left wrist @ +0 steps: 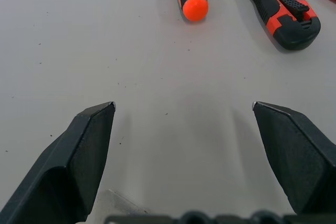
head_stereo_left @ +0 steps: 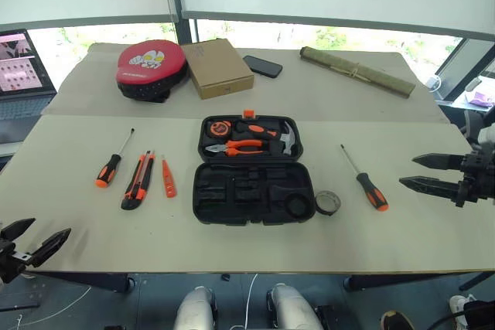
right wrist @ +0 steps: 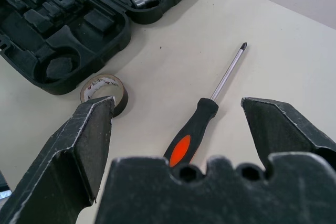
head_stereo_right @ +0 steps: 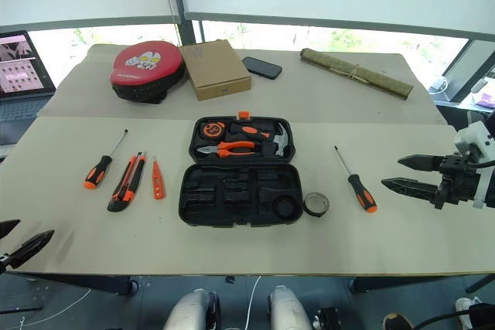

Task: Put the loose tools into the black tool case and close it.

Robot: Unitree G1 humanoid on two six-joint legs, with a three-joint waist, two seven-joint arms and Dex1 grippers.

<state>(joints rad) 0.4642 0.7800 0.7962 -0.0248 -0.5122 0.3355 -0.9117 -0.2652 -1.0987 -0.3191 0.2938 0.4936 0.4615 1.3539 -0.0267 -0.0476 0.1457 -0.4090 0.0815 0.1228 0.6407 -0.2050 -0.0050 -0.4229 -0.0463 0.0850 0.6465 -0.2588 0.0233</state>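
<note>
Black moulded tool case (head_stereo_left: pixel 254 169) lies open and flat at mid-table, my landmark for everything else. Its far half holds orange-handled pliers (head_stereo_left: pixel 241 147), a hammer (head_stereo_left: pixel 286 140) and a tape measure (head_stereo_left: pixel 220 127); its near half shows bare shaped recesses. Small orange latch (head_stereo_left: pixel 248 113) sits on the case's far edge.

To the case's left, well apart from it, three loose tools lie roughly side by side: farthest out a screwdriver (head_stereo_left: pixel 110 165) with orange-and-black handle, then the utility knife (head_stereo_left: pixel 138 180), then the slim orange tester pen (head_stereo_left: pixel 168 178) nearest the case.

To the case's right: dark tape roll (head_stereo_left: pixel 328 202) just beside the near half's corner, perhaps touching, cannot tell. Further right, a second screwdriver (head_stereo_left: pixel 365 181), tip pointing away from me.

My left gripper (head_stereo_left: pixel 35 237) hangs at the table's near edge, well left of the case, fingers spread wide, nothing between them. My right gripper (head_stereo_left: pixel 418 171) hovers beyond the second screwdriver, right of the case, fingers also spread wide and empty.

Behind the case: red-and-black round pad (head_stereo_left: pixel 151 68), cardboard box (head_stereo_left: pixel 217 67), phone (head_stereo_left: pixel 263 66), rolled mat (head_stereo_left: pixel 357 72).
</note>
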